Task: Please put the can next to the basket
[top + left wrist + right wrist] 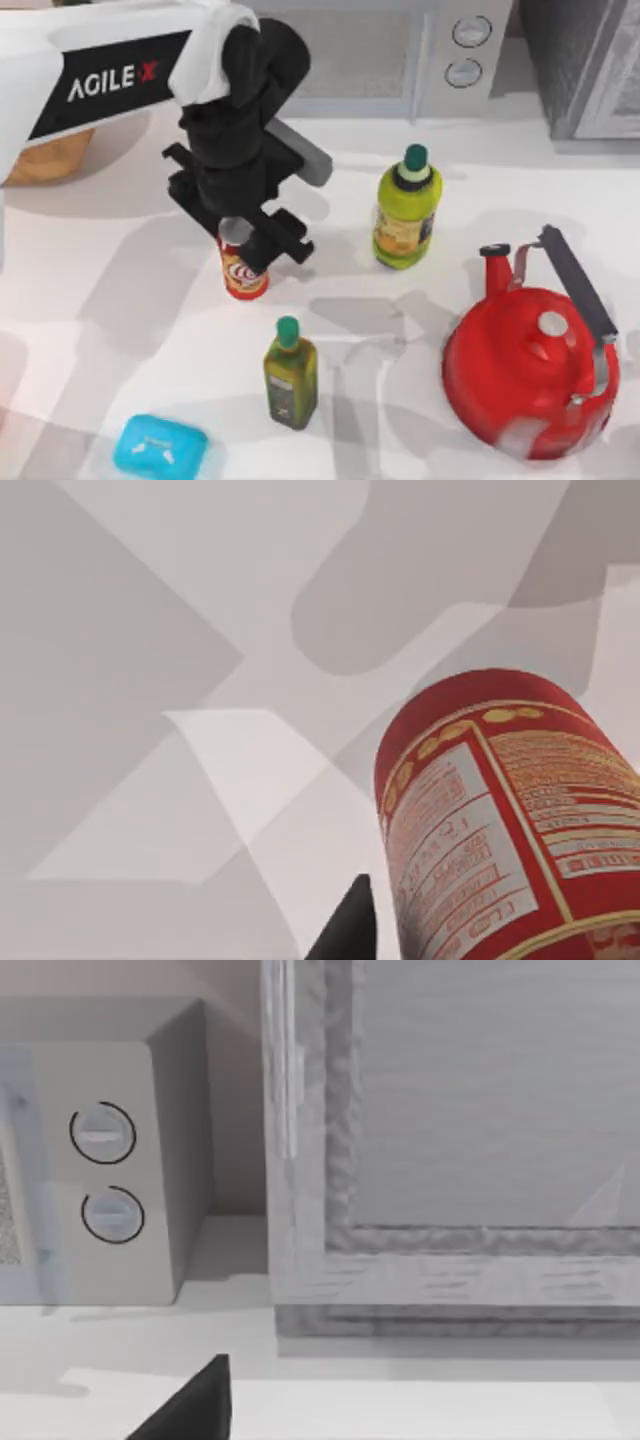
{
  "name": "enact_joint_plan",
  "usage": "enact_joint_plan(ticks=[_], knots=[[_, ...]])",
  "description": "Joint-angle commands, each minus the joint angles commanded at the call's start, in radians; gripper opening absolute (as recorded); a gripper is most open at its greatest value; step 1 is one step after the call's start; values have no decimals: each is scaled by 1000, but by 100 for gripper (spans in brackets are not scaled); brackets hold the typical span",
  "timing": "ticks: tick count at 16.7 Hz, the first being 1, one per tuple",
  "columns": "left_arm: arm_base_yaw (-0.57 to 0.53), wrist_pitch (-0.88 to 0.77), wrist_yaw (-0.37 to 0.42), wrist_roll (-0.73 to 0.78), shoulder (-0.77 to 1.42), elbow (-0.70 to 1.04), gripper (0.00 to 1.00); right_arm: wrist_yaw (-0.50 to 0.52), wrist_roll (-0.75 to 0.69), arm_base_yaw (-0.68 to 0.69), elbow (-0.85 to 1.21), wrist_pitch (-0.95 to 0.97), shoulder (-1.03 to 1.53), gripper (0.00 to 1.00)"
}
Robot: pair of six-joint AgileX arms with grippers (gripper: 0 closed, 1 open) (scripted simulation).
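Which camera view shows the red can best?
The left wrist view shows the can best: its red side and printed label are large, beside a dark fingertip. In the top view the can is partly covered by the left gripper. The right wrist view faces the microwave.

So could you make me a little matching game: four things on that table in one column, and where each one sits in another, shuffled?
Things:
1. can
2. kettle
3. blue case
4. basket

Places in the top view:
A. right side, near the bottom
B. bottom left
C. far left, under the white arm
D. directly beneath the left end effector

Pairs: 1-D, 2-A, 3-B, 4-C
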Motion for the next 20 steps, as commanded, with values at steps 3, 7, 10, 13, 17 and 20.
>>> enact_joint_plan(ticks=[3, 7, 10, 13, 17, 20], knots=[[0, 0, 0, 0, 0, 0, 17, 0, 0, 0, 0, 0, 0, 100], [0, 0, 0, 0, 0, 0, 0, 0, 0, 0, 0, 0, 0, 100], [0, 0, 0, 0, 0, 0, 0, 0, 0, 0, 0, 0, 0, 100], [0, 0, 0, 0, 0, 0, 0, 0, 0, 0, 0, 0, 0, 100], [36, -22, 13, 31, -30, -2, 0, 0, 0, 0, 0, 0, 0, 100], [164, -74, 40, 108, -104, -13, 0, 0, 0, 0, 0, 0, 0, 100]])
